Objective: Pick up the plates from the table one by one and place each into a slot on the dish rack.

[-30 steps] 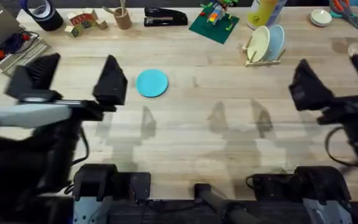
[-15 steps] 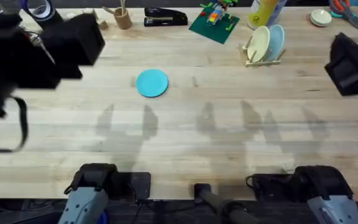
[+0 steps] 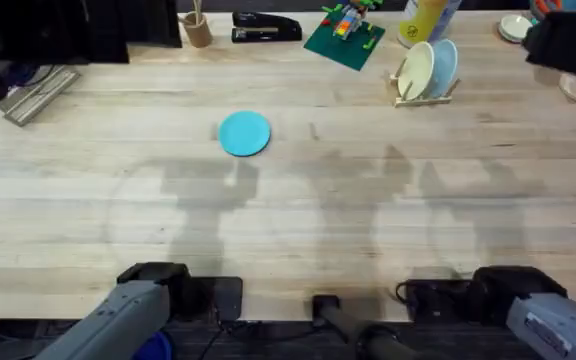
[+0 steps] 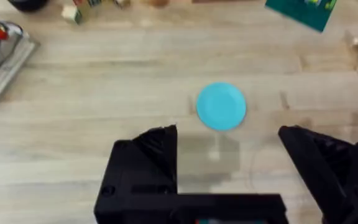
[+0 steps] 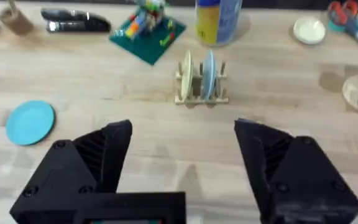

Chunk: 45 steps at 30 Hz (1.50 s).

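Lying flat on the table (image 3: 388,230), turquoise plate (image 3: 244,133) — yellow plate (image 3: 418,70) beside light blue plate (image 3: 445,62)

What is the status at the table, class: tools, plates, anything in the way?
Left tool open, empty; right tool open, empty. Round turquoise plastic plate flat on table. Pale yellow plate and light blue plate racked. Path unobstructed.

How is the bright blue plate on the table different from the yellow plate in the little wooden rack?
The turquoise plate lies flat on the table; the pale yellow plate stands on edge in the dish rack. The turquoise one sits alone, while the yellow one has a light blue plate beside it. Both are small, round and plain.
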Tool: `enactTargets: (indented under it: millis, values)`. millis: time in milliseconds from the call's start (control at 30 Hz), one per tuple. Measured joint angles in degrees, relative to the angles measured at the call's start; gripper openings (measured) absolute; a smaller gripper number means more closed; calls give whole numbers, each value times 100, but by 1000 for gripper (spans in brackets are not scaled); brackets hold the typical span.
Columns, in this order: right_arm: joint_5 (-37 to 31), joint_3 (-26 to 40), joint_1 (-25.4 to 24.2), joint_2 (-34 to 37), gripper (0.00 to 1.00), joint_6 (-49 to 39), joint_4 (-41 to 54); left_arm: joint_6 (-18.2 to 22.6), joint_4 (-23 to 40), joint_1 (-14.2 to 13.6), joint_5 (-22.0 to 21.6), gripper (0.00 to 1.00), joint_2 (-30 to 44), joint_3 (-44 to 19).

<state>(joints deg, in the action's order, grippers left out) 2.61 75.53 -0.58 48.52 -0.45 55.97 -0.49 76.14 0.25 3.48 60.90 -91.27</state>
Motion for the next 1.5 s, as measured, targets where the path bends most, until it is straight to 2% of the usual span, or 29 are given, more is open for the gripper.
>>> enactTargets:
  millis: [200,400,1067,1233,1267,1333,1500]
  values:
    - [2,1024,0,1123,994,1,1122,0,239,-1,16,993,512,-248]
    - [2,1261,0,1828,995,0,1328,0,251,0,16,993,699,-248]
    - [1,1263,0,2207,995,1,1331,-12,382,0,17,982,702,-253]
    - [2,1263,0,2207,993,0,1330,-39,410,0,20,209,702,-253]
    - [2,1263,0,2207,993,2,1330,-20,425,-2,17,85,702,-253]
    - [0,1263,0,2207,995,0,1330,-37,477,0,22,45,702,-253]
    - [1,1265,0,2207,995,0,1331,-104,574,0,57,42,702,-253]
